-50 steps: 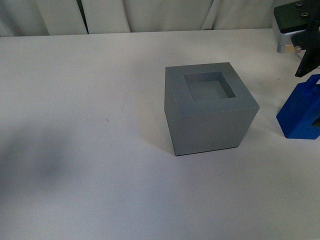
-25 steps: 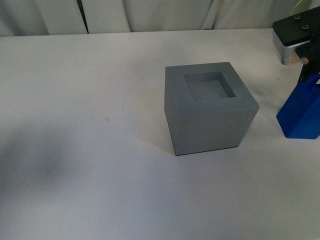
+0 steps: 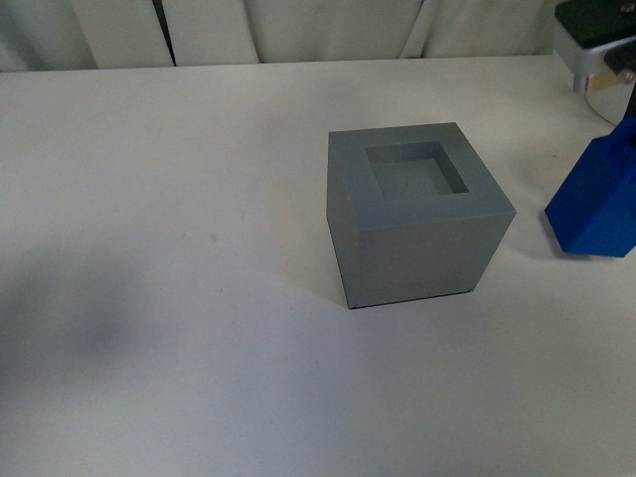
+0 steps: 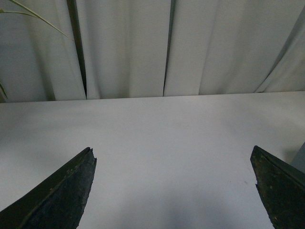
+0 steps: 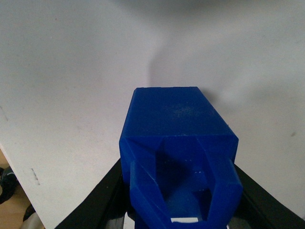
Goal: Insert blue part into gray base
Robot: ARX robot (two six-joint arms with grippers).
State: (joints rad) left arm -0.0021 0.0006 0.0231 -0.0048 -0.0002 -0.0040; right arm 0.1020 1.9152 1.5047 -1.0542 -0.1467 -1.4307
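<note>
The gray base [image 3: 417, 214] stands on the white table, its square recess facing up and empty. The blue part [image 3: 596, 204] is at the right edge of the front view, to the right of the base, held just above the table. My right gripper [image 3: 624, 99] is shut on its looped handle end; in the right wrist view the black fingers [image 5: 102, 198] clamp both sides of the blue part [image 5: 178, 143]. My left gripper [image 4: 174, 157] is open and empty over bare table; it does not show in the front view.
The white table [image 3: 179, 199] runs back to pale curtains [image 3: 298, 25]. The right wrist view shows the table's edge [image 5: 19, 176] beside the gripper. A plant leaf [image 4: 28, 14] shows in the left wrist view.
My right gripper has risen and tilted with the blue part, lifting it slightly off the table. The gray base has not moved.
</note>
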